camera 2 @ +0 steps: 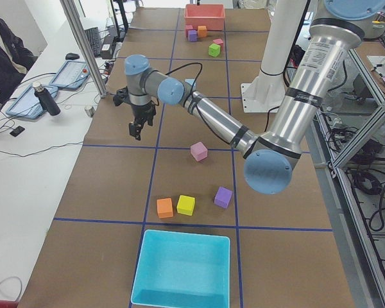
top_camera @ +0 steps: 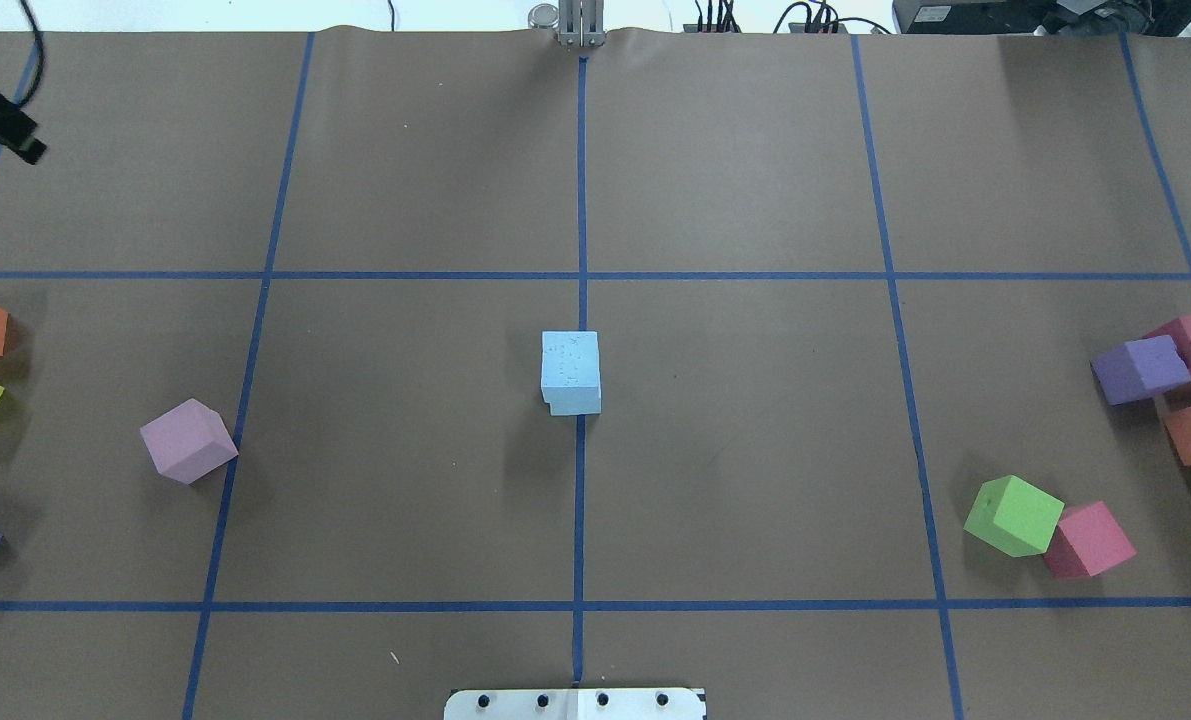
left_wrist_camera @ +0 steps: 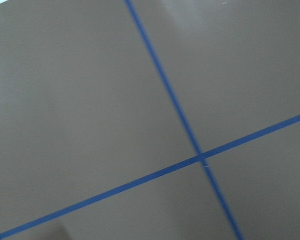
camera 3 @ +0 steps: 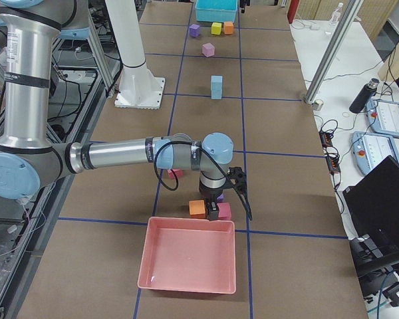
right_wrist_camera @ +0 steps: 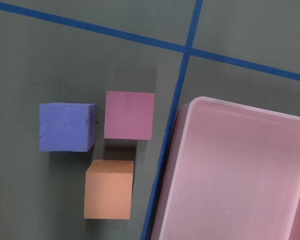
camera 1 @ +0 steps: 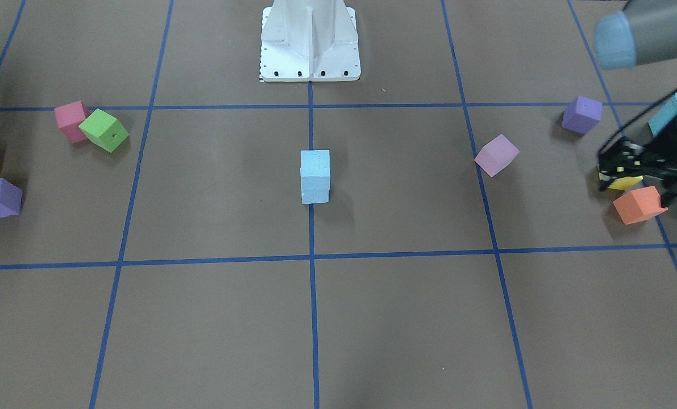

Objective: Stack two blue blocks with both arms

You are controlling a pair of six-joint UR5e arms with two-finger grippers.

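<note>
We see the blue blocks point(top_camera: 570, 372) stacked one on the other at the centre of the table point(top_camera: 405, 450), on a blue tape line point(top_camera: 581, 200). Overhead, the left gripper point(camera 2: 135, 131) hangs at their ten o'clock. The right gripper point(camera 3: 208, 203) hovers over a cluster of cubes point(right_wrist_camera: 128, 115) at three o'clock. The left gripper's fingers are spread wide; we cannot tell the right gripper's finger spread.

You have a green cube point(top_camera: 1013, 515) touching a pink cube point(top_camera: 1088, 540). A turquoise bin point(camera 2: 183, 269) sits at one end of the table point(top_camera: 755, 450), a pink bin point(camera 3: 189, 261) at the other.
</note>
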